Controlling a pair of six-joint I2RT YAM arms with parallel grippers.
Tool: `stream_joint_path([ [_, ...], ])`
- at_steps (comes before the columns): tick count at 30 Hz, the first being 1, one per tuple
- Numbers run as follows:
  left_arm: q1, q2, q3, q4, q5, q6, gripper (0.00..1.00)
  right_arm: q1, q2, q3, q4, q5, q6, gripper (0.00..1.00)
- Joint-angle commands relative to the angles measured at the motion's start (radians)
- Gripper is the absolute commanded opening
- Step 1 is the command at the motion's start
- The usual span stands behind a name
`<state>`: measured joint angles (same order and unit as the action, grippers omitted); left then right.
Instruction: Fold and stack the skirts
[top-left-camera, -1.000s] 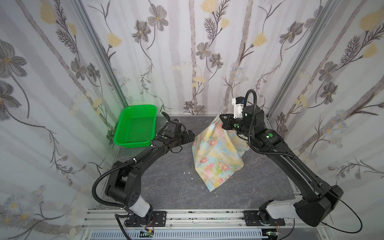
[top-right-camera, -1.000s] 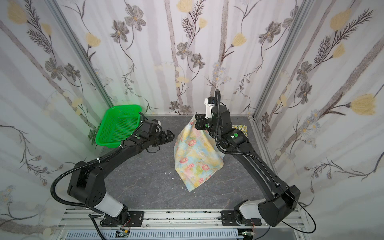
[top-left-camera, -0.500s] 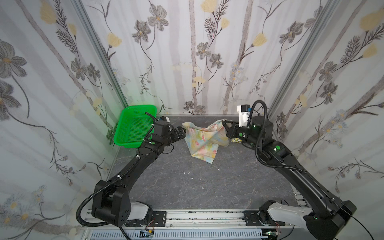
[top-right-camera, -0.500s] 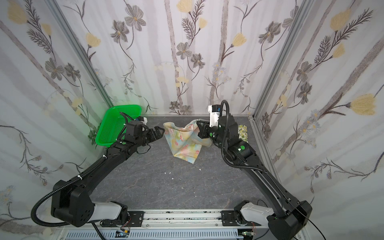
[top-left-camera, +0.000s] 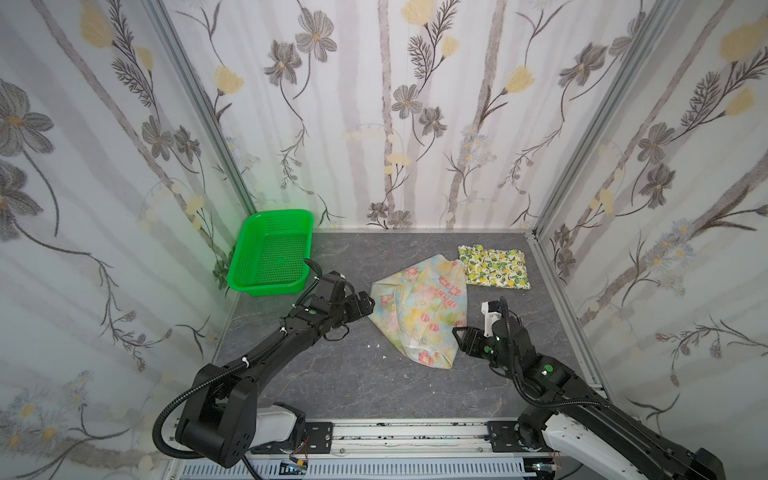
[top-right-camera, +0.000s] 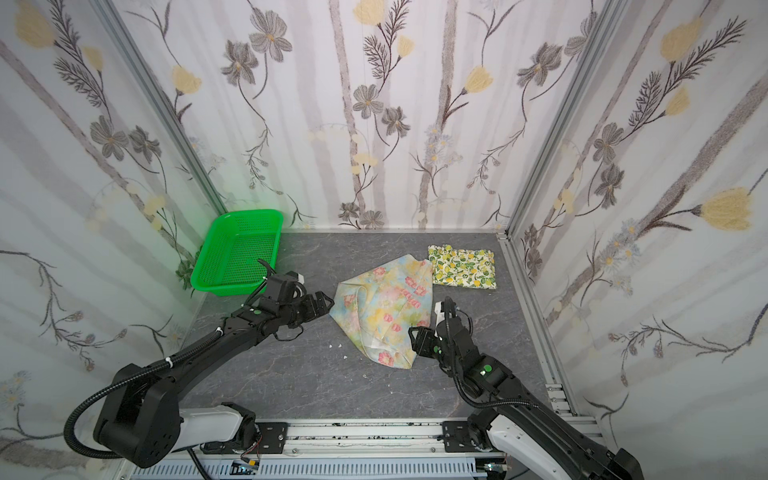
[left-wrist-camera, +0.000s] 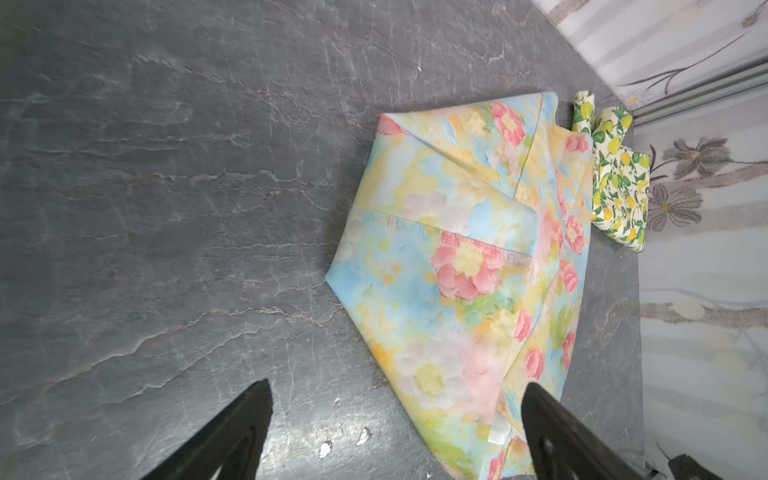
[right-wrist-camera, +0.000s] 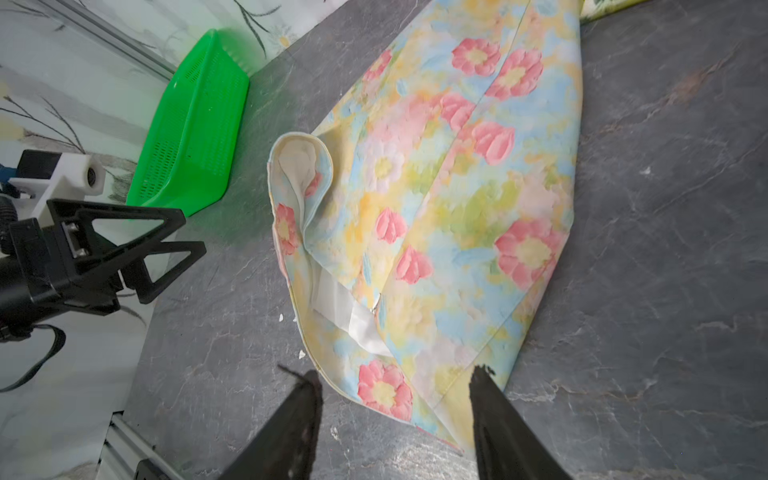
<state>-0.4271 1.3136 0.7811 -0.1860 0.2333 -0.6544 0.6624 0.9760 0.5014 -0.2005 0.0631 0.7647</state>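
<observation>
Between open left fingers (left-wrist-camera: 232, 440) and open right fingers (right-wrist-camera: 498, 428), pastel skirt (top-left-camera: 419, 311), ungripped.

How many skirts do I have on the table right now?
2. The pastel flowered skirt lies loosely spread at the centre; the lemon-print skirt lies folded near the back right corner. The green basket holds none; nothing seems hidden.
</observation>
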Motion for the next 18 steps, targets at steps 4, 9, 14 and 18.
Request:
stream_joint_path([
  [4,-0.088,0.076,0.121,0.011,-0.048,0.045,0.95,0.036,0.323,0.160,-0.030,0.048,-0.126,0.52],
  [9,-0.134,0.254,0.254,-0.017,-0.048,0.071,0.93,0.127,0.460,0.218,-0.062,0.099,-0.158,0.53],
  [14,-0.172,0.341,0.252,-0.049,-0.086,0.018,0.93,0.238,0.569,0.300,-0.100,0.198,-0.220,0.59],
  [18,-0.172,0.332,0.200,-0.054,-0.125,-0.014,0.93,0.278,0.698,0.356,-0.117,0.239,-0.261,0.59],
])
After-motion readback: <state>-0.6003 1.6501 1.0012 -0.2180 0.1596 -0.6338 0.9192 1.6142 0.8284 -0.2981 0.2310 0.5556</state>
